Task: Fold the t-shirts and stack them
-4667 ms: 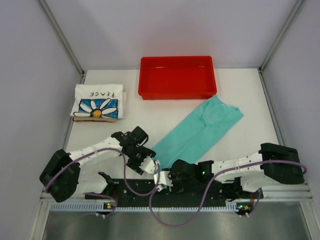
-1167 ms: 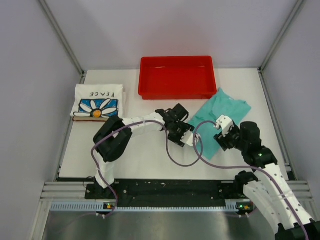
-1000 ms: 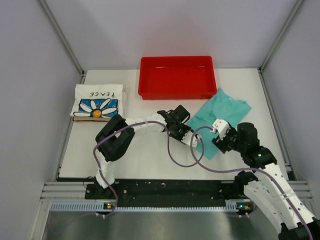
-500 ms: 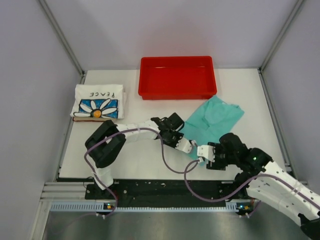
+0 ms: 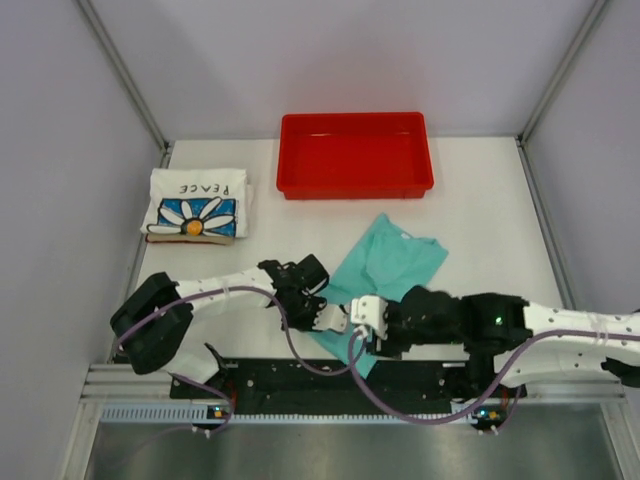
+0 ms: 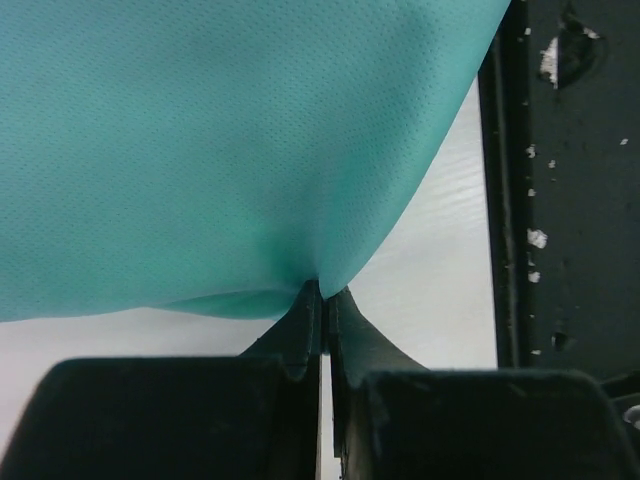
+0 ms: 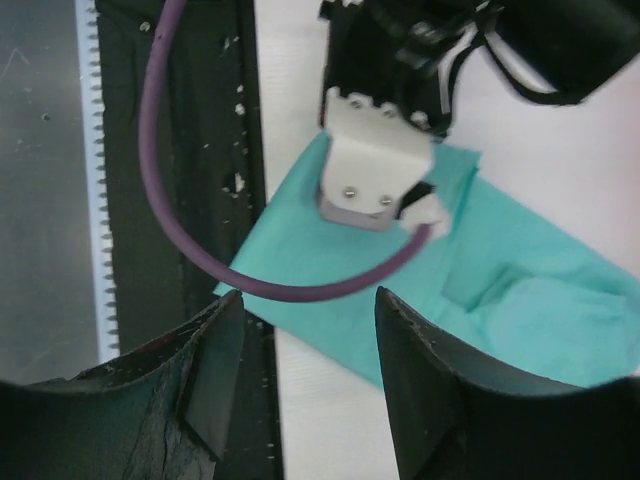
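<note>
The teal-green t-shirt point(image 5: 388, 262) lies crumpled mid-table, its lower corner reaching the black base rail. My left gripper point(image 5: 333, 322) is shut on the shirt's edge; in the left wrist view the jaws point(image 6: 322, 292) pinch a fold of the teal cloth point(image 6: 220, 150). Just to its right my right gripper point(image 5: 357, 336) hovers open over the same corner. The right wrist view shows the gripper point(image 7: 310, 315) with nothing between its fingers and the teal cloth point(image 7: 320, 250) below. The white daisy "PEACE" t-shirt point(image 5: 196, 204) sits folded at the far left.
A red tray point(image 5: 355, 180) stands at the back centre. The black base rail point(image 5: 330, 380) runs along the near edge, right under both grippers. A purple cable point(image 7: 200, 255) loops across the right wrist view. Walls close in on both sides.
Both arms have drawn back toward the near edge and left. The left gripper closed on the teal t-shirt and dragged it along; the right gripper stays open beside it.
</note>
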